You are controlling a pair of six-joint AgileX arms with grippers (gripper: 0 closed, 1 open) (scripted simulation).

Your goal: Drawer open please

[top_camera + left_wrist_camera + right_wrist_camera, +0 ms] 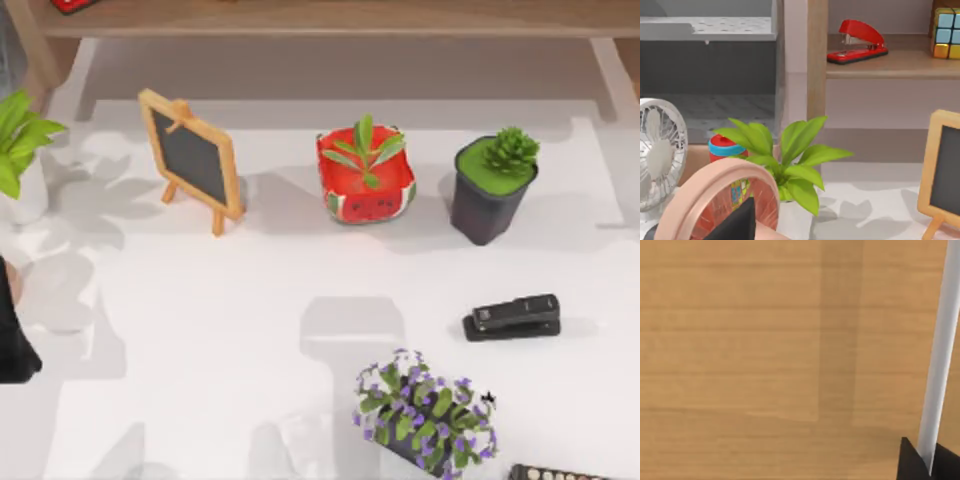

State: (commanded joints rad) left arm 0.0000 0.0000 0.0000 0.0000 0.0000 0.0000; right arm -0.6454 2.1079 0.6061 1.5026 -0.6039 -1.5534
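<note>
The right gripper (930, 462) has its two dark fingers pressed onto a pale drawer handle (941, 340). One finger sits on each side of the bar, which runs away from the jaws as a straight strip. Just behind the handle lies the wooden drawer front (765, 340), close to the jaws, its grain running across the bar. I cannot tell how far the drawer stands out.

The left gripper (737, 227) is parked by the table's left edge, and I cannot tell whether it is spread or closed. A pink ring (710, 180) sits just beside it. Beyond the ring are a leafy plant (790, 165), a white fan (657, 155) and a red cup (725, 149). Farther off, a red stapler (857, 41) rests on a shelf (890, 67).
</note>
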